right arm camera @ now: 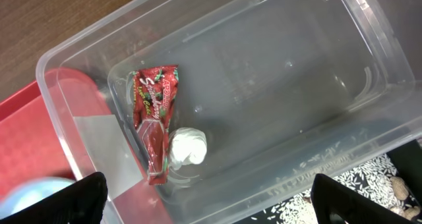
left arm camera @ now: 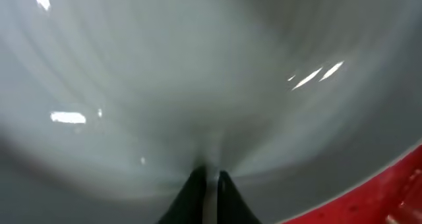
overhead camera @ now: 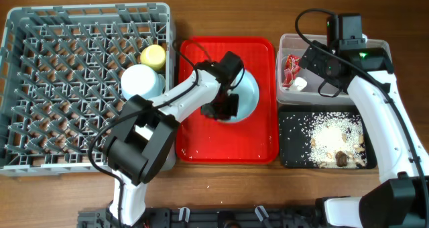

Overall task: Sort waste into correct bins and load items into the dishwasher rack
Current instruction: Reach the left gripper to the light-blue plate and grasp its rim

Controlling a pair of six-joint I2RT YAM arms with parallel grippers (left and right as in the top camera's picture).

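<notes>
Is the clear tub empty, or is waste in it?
Not empty: the red wrapper and white tissue wad lie on the floor of the clear tub.

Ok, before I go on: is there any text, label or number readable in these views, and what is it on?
Red wrapper, lying in the clear tub: white script lettering, too crumpled and small to read.
Clear tub floor: faint moulded marks, not readable.
Light blue plate, red tray, rack, black tray: no text visible.
</notes>
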